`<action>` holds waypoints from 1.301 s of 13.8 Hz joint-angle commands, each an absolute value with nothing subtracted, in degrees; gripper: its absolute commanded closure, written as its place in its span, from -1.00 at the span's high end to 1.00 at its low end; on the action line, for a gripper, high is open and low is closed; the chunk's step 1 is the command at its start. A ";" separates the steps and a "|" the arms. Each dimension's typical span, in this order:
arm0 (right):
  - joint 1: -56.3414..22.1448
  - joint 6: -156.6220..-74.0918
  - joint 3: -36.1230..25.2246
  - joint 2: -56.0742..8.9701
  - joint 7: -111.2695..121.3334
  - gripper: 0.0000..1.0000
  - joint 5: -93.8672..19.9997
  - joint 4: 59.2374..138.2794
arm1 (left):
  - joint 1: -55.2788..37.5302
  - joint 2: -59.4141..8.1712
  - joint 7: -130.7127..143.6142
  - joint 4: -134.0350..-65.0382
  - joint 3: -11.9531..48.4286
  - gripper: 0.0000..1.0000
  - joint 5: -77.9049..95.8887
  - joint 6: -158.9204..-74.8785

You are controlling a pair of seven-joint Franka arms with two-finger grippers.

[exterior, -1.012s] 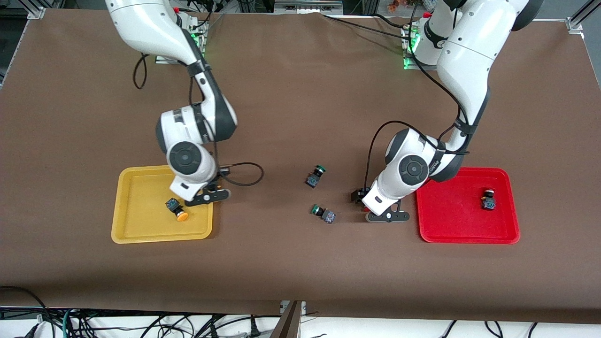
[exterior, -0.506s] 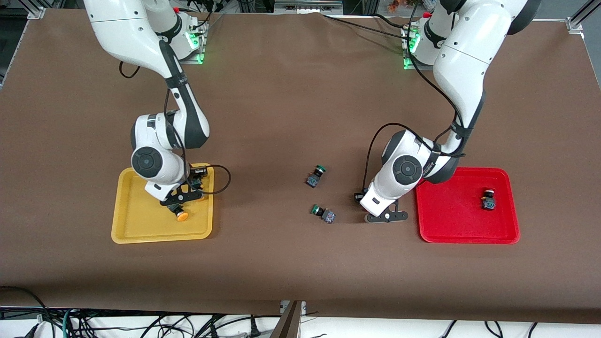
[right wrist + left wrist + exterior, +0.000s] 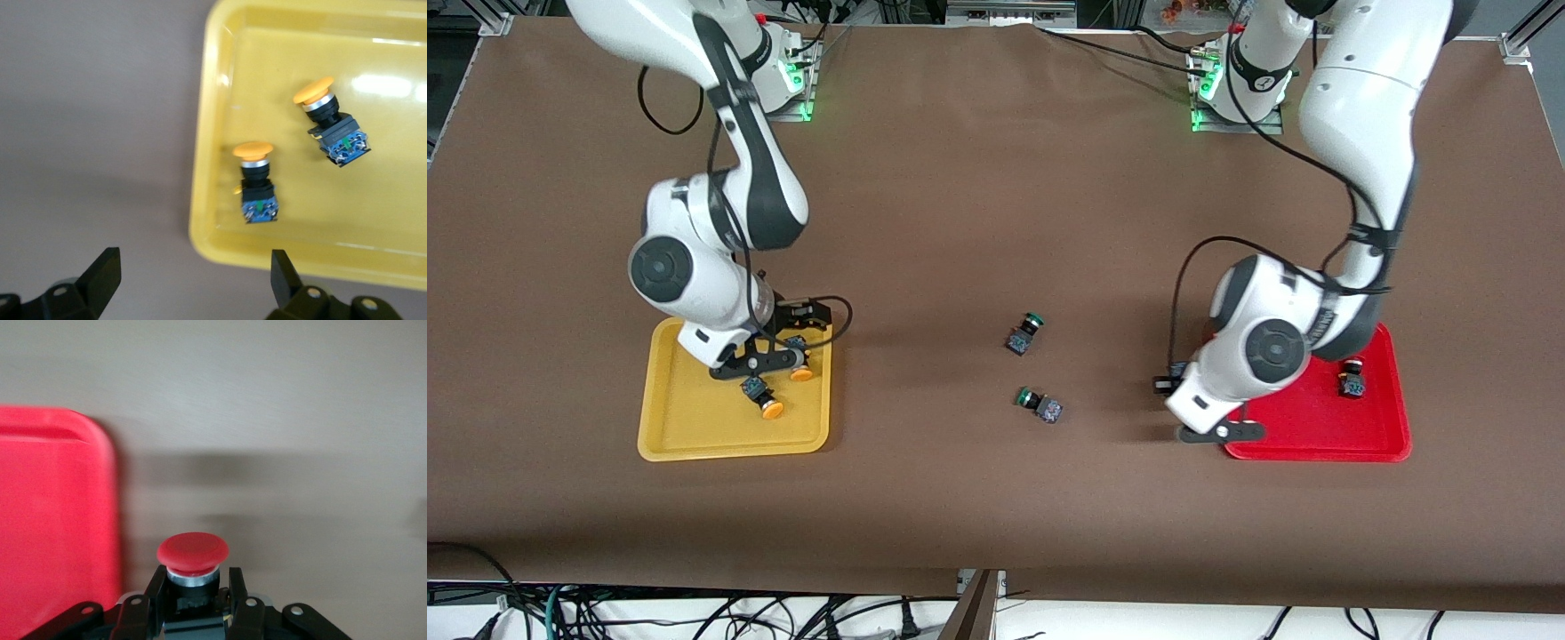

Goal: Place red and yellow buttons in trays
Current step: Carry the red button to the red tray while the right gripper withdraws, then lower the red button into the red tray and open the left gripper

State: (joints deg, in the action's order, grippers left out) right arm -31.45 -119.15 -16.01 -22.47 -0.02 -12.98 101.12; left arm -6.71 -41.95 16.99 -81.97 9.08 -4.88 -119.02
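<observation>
Left end effector (image 3: 193, 600) clamped on a red button (image 3: 193, 555); right end effector (image 3: 190, 280) spread wide, holding nothing, over yellow tray (image 3: 373, 263)

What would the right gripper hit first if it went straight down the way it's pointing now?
Probably the edge of the yellow tray, or the brown table right beside it. The right gripper, jaws open, points down over that edge; the two yellow buttons lie just inside it. Depth is unclear.

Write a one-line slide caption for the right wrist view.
Open right gripper above the yellow tray edge, two yellow-capped buttons lying inside.
</observation>
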 commanded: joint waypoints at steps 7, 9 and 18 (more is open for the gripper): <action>-31.20 -97.66 -18.28 3.85 -0.88 0.99 1.40 103.54 | 3.60 -39.38 0.53 -88.59 9.76 -1.00 -6.33 -117.59; -29.72 -95.64 -17.58 5.18 -0.79 0.99 1.41 102.93 | 4.83 -38.94 -0.17 -92.00 9.84 -1.00 -6.33 -119.95; -5.71 -95.63 4.57 0.98 2.72 0.99 1.76 96.44 | 6.59 -32.19 -1.06 -103.80 9.76 1.00 -5.37 -133.07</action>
